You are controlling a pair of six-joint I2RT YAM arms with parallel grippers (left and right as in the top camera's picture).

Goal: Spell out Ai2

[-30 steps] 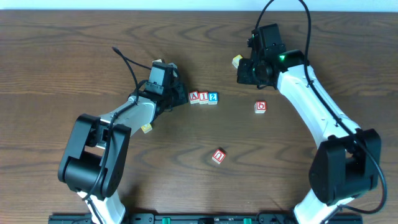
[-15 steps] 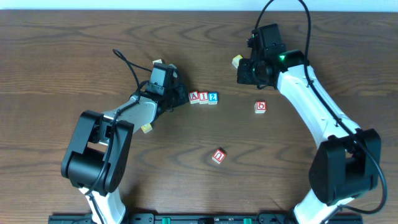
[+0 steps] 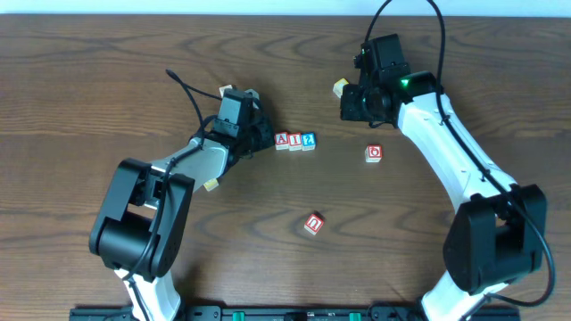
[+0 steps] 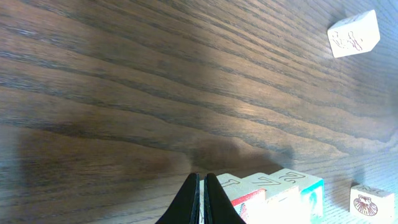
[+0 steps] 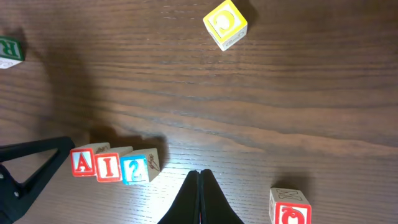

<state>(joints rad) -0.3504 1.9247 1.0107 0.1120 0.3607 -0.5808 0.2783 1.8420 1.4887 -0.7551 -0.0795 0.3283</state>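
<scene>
Three blocks stand touching in a row in the overhead view: a red A block (image 3: 282,140), a red I block (image 3: 295,141) and a blue question-mark block (image 3: 309,141). They also show in the right wrist view as the A block (image 5: 83,163), the I block (image 5: 108,168) and the question-mark block (image 5: 134,170). My left gripper (image 3: 265,136) is shut and empty, its tips (image 4: 202,180) right at the A block's left side (image 4: 239,196). My right gripper (image 3: 350,105) is shut and empty, raised above the table to the right of the row; its tips (image 5: 199,174) show in the right wrist view.
A red O block (image 3: 374,153) lies right of the row. A red block (image 3: 314,224) lies nearer the front. A yellow block (image 3: 340,87) sits beside the right wrist. A green R block (image 5: 11,51) and a pale block (image 3: 211,184) by the left arm lie apart.
The left gripper has pushed slightly to the right against the A block, and the row of three blocks has shifted a little rightward. The right arm has not moved.
</scene>
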